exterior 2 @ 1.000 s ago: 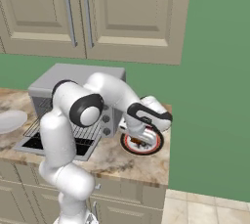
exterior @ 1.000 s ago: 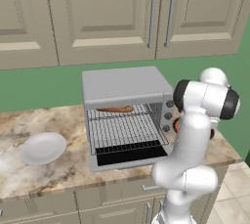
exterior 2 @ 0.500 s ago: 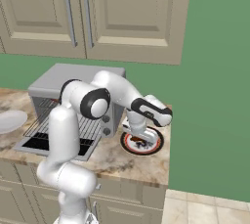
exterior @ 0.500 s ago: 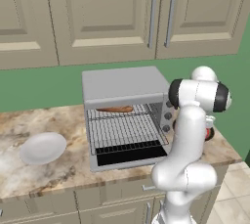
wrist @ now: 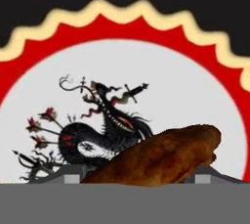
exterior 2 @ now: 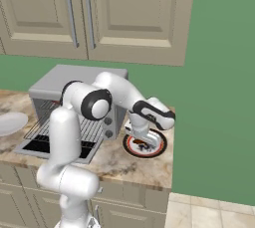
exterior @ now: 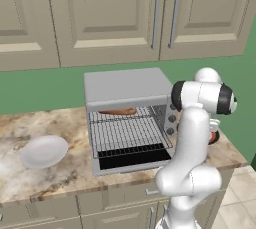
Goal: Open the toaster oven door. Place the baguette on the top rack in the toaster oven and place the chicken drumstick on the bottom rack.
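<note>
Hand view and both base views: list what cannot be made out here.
- Hand view: gripper fingertips visible on either side of the chicken drumstick; grip unclear.
- Right base view: the arm hides the toaster oven interior.
- Left base view: red-rimmed plate mostly hidden by the arm.

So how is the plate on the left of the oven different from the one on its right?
The left plate is plain white, while the right plate has a red and black rim with a dragon picture in its white middle. The left plate lies bare; the right plate carries the chicken drumstick, with the robot's hand lowered right over it. Both are round and sit on the counter.
</note>
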Controlling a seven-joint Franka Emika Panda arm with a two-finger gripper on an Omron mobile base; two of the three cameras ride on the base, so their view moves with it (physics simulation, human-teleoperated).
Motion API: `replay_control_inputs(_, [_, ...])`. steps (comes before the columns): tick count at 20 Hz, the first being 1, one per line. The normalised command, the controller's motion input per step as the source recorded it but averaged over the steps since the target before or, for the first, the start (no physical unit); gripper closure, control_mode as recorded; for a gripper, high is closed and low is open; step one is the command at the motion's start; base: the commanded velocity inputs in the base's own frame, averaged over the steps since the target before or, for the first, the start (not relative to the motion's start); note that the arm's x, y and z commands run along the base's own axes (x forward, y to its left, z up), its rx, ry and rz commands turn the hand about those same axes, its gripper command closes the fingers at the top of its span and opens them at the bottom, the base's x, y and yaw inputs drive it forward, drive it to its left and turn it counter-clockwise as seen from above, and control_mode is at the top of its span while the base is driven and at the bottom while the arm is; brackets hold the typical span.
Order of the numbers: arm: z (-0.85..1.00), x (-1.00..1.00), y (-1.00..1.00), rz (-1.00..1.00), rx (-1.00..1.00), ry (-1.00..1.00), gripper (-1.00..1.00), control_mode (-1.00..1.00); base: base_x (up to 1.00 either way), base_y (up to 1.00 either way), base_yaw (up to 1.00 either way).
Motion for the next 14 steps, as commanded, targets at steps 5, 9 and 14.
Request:
replay_control_inputs(5, [0.1, 0.0, -0.14, 0.0, 0.16, 0.07, 1.0, -1.0, 0.0, 0.0, 0.0])
replay_control_inputs(9, [0.73, -0.18, 0.0, 0.0, 0.14, 0.0, 1.0, -1.0, 0.0, 0.0, 0.0])
replay_control_inputs(14, [0.96, -0.58, 0.0, 0.0, 0.14, 0.04, 1.0, -1.0, 0.0, 0.0, 0.0])
